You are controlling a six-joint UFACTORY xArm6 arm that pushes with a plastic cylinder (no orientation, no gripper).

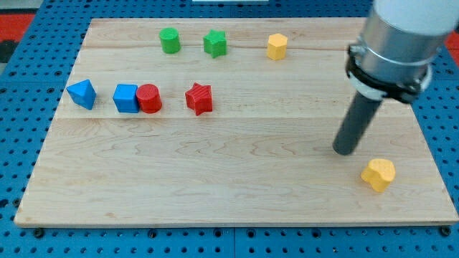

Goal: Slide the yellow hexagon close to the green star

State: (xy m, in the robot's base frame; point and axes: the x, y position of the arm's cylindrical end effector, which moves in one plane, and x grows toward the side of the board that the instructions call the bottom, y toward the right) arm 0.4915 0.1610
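The yellow hexagon (277, 46) sits near the view's top, right of centre. The green star (214, 44) lies to its left, with a gap of about two block widths between them. My tip (346, 151) rests on the board at the view's right, well below and right of the yellow hexagon and touching no block. The rod rises from it to the grey arm body at the view's top right.
A green cylinder (170, 40) lies left of the green star. A blue triangular block (82, 94), blue cube (125, 98), red cylinder (149, 98) and red star (199, 98) form a row at left. A yellow heart-like block (378, 174) lies just below right of my tip. The wooden board (215, 186) sits on a blue pegboard.
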